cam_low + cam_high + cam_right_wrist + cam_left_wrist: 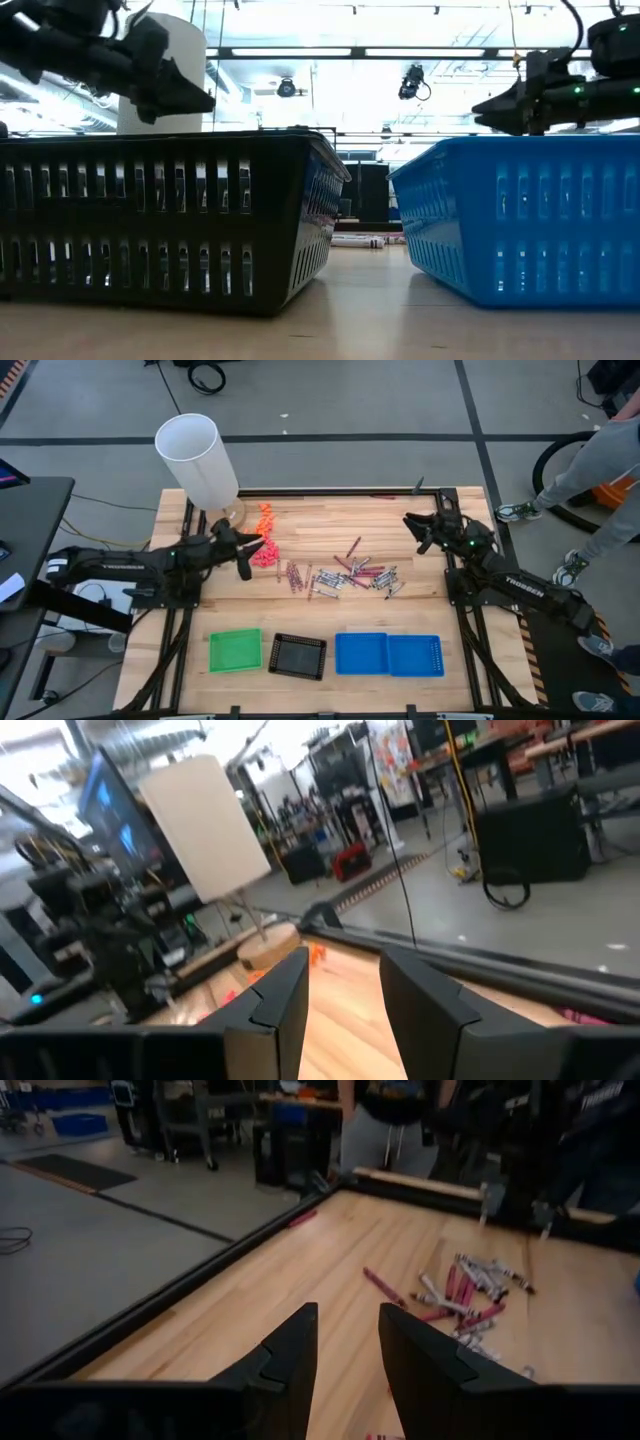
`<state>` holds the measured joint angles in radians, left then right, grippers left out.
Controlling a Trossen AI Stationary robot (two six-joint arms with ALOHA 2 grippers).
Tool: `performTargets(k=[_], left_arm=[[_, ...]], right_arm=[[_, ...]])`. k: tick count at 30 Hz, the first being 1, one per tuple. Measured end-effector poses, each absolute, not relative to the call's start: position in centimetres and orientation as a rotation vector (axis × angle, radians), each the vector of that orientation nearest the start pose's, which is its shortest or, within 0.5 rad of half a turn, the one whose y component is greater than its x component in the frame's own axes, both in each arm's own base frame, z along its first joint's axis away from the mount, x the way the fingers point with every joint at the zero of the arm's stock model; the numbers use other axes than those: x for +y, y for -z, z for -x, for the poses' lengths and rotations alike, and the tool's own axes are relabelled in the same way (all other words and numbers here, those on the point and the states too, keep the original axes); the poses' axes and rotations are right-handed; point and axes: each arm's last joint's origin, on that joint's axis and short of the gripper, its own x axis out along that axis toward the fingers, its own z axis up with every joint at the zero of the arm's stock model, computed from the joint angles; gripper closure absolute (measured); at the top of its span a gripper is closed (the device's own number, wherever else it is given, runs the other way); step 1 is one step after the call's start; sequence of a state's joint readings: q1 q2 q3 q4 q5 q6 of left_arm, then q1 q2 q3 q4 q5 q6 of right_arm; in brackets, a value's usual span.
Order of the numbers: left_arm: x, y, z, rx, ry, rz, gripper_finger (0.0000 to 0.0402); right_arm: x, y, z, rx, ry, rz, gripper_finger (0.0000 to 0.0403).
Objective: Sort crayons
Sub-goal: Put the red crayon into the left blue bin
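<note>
Nearby, green tray, black tray, two blue trays, crayons outside.

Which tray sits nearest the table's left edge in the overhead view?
The green tray: the only green one, at the left end of the front row, with the black tray beside it and the two blue trays farther right.

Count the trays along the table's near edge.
4: green tray leftmost, black tray beside it, then two blue trays touching side by side. None looks hidden.

Thin maroon, pinkish and silver-grey crayons lie flat, scattered in a loose cluster mid-table
</note>
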<state>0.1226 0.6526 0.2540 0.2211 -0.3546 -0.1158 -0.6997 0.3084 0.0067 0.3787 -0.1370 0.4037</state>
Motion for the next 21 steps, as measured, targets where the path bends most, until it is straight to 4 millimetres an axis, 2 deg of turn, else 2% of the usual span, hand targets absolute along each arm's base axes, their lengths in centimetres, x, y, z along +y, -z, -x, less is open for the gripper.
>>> performTargets(k=[12, 21], left_arm=[[3.3, -21.3, -18.5, 0.303, -0.489, 0.065, 0.0283], [3.4, -21.4, -19.9, 0.410, -0.472, 0.040, 0.0283]], right_arm=[[-7.0, -17.8, -11.2, -0.077, 0.502, -0.318, 0.0267], [-7.4, -18.5, -14.0, 0.105, 0.508, -0.251, 0.0267]])
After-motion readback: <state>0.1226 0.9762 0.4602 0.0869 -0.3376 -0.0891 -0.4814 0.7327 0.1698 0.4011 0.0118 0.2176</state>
